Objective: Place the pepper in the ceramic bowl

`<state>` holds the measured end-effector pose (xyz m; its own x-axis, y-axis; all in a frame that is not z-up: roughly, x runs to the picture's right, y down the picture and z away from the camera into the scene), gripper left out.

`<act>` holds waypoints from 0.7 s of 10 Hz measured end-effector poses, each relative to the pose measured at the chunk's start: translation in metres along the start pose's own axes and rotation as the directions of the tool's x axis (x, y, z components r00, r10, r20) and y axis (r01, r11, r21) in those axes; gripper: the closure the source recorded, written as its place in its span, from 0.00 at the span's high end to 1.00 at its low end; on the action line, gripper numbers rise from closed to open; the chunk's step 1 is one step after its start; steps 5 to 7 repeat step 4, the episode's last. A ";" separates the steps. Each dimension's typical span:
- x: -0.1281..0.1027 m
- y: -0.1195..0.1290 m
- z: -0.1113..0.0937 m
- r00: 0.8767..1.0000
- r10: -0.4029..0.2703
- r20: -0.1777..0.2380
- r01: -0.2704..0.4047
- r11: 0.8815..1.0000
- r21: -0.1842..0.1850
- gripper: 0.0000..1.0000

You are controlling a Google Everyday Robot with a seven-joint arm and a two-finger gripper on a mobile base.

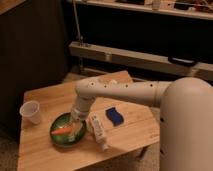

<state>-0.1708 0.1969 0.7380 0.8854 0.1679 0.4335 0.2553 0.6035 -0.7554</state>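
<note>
The green ceramic bowl sits on the wooden table at the front left. The slim orange pepper lies inside the bowl, toward its left half. My gripper hangs over the bowl's right side, just right of the pepper, at the end of the white arm that reaches in from the right. The arm hides the bowl's right rim.
A small translucent white cup stands left of the bowl. A white tube lies just right of the bowl. A blue sponge-like block lies further right. The table's front edge is close to the bowl.
</note>
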 end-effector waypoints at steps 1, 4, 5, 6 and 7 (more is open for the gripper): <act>0.000 -0.001 0.000 1.000 0.010 -0.002 -0.010 1.000 0.003 0.80; -0.002 -0.004 -0.004 0.998 0.060 0.037 -0.060 0.998 -0.001 0.80; -0.002 -0.004 -0.004 0.998 0.060 0.037 -0.060 0.998 -0.001 0.80; -0.002 -0.004 -0.004 0.998 0.060 0.037 -0.060 0.998 -0.001 0.80; -0.002 -0.004 -0.004 0.998 0.060 0.037 -0.060 0.998 -0.001 0.80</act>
